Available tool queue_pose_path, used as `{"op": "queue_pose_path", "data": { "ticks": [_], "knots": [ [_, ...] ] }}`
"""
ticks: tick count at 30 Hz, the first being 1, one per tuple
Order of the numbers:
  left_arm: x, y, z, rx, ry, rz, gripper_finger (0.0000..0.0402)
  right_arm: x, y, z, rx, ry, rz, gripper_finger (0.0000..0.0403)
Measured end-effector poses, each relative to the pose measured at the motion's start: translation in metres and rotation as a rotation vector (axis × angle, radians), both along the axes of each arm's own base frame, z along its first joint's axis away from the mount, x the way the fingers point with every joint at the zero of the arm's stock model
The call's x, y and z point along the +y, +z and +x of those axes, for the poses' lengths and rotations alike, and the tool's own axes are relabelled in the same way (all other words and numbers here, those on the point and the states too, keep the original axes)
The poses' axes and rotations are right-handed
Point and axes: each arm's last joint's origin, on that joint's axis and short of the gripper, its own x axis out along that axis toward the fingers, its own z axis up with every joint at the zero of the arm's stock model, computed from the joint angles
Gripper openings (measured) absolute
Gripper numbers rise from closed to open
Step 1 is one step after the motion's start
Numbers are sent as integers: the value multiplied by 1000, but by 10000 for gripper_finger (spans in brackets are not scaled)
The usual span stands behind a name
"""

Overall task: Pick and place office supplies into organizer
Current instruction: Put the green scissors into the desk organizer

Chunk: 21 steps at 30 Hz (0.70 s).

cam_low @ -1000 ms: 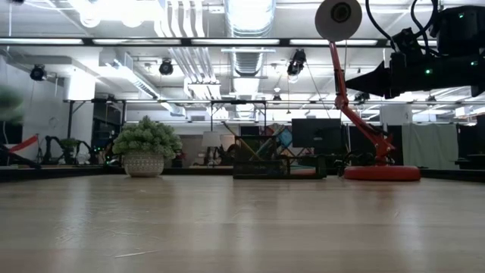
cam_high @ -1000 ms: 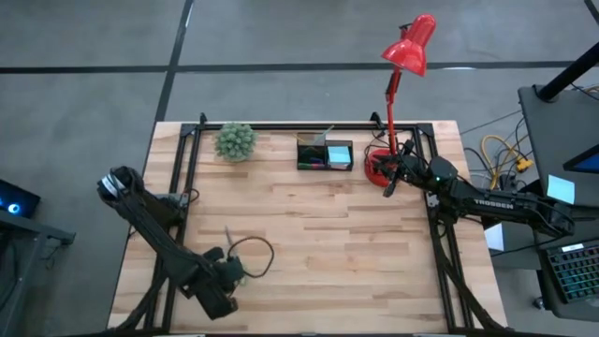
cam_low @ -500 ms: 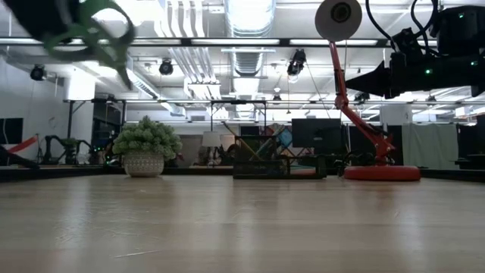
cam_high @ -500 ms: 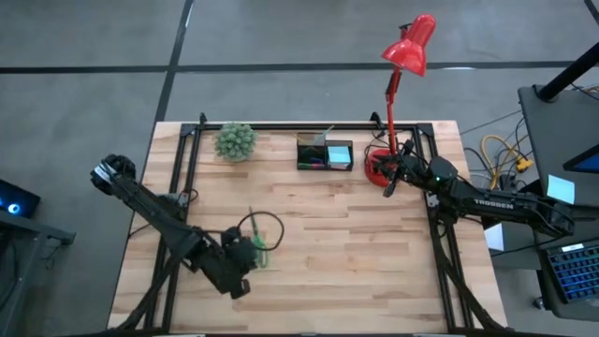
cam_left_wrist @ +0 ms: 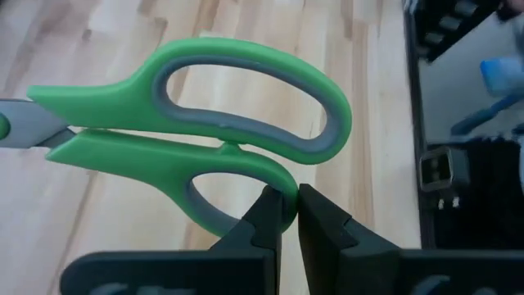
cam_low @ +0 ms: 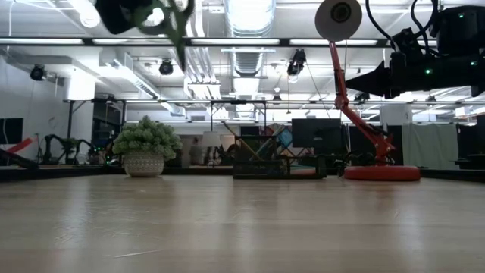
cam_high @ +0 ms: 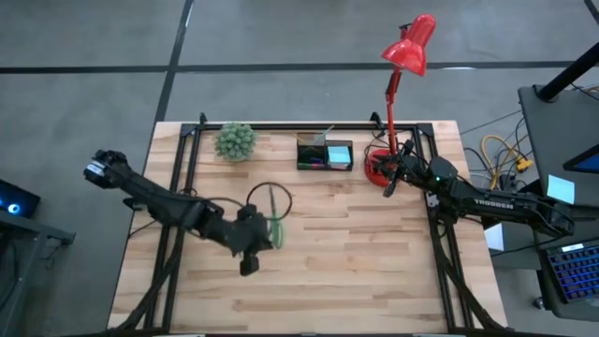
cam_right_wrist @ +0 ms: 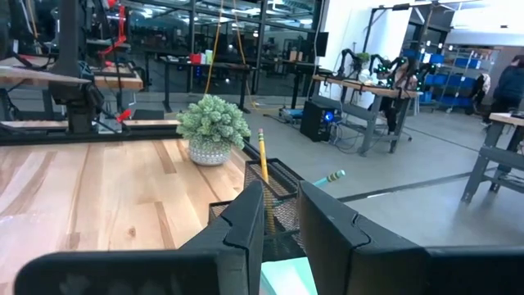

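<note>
My left gripper (cam_high: 266, 233) is over the table's middle left, shut on the green-handled scissors (cam_left_wrist: 229, 123), which show high up in the low view (cam_low: 178, 26). The black organizer (cam_high: 325, 154) stands near the far edge with a light-blue sticky-note pad (cam_high: 340, 154) inside. In the right wrist view a yellow pencil (cam_right_wrist: 264, 176) and a teal pen (cam_right_wrist: 327, 178) stick up out of it. My right gripper (cam_high: 391, 180) waits by the red lamp's base, right of the organizer, its fingers a narrow gap apart (cam_right_wrist: 281, 215). My left gripper pinches the rim of the scissors' smaller handle loop (cam_left_wrist: 274, 187) between its two fingers. The fingers come slanting down from the table's left. The scissors are lifted clear of the table, with the grey blades (cam_left_wrist: 20, 131) off to one side of the fingers.
A small green potted plant (cam_high: 235, 140) stands left of the organizer. The red desk lamp's base (cam_high: 377, 167) sits right of it, with the lamp head (cam_high: 410, 44) high above. A black frame (cam_high: 309, 125) runs along the table's far and side edges.
My left gripper has carried the scissors from the near-left corner toward the far edge and the right, rising as it went. The scissors have stayed in its hold and turned with it. My right arm has kept still.
</note>
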Motion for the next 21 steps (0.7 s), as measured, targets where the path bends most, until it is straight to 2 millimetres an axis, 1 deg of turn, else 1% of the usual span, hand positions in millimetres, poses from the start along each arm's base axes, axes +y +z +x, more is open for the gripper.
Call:
{"op": "queue_pose_path", "data": {
  "ticks": [5, 10, 12, 17, 21],
  "knots": [
    [21, 7, 12, -65, -20, 15, 6, 0, 0, 0, 0, 0, 0, 68],
    [45, 16, 22, -135, 32, 2, 6, 0, 0, 0, 0, 0, 0, 68],
    [55, 22, 25, -176, 54, -36, 6, 0, 0, 0, 0, 0, 0, 68],
    [78, 40, 31, -315, 79, -199, 6, 0, 0, 0, 0, 0, 0, 68],
    [96, 49, 35, -404, 122, -250, 6, 0, 0, 0, -1, 0, 0, 68]
  ]
}}
